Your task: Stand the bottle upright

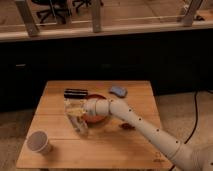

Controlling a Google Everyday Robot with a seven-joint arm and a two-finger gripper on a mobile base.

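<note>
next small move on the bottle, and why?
Probably open the gripper and move it to the bottle to grasp it before turning it upright. The gripper is shut without the bottle, left of the table's centre, and the bottle lies flat on the table, so it isn't upright yet. The paper cup stands well apart near the front-left corner, so it shouldn't interfere.

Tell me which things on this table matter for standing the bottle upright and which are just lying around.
For the job:
black bottle, lying flat, not yet upright
hand, shut and not holding the bottle, over the left middle of the table

Just lying about:
paper cup
blue-grey object
orange-red object beside the hand
small red item
</note>
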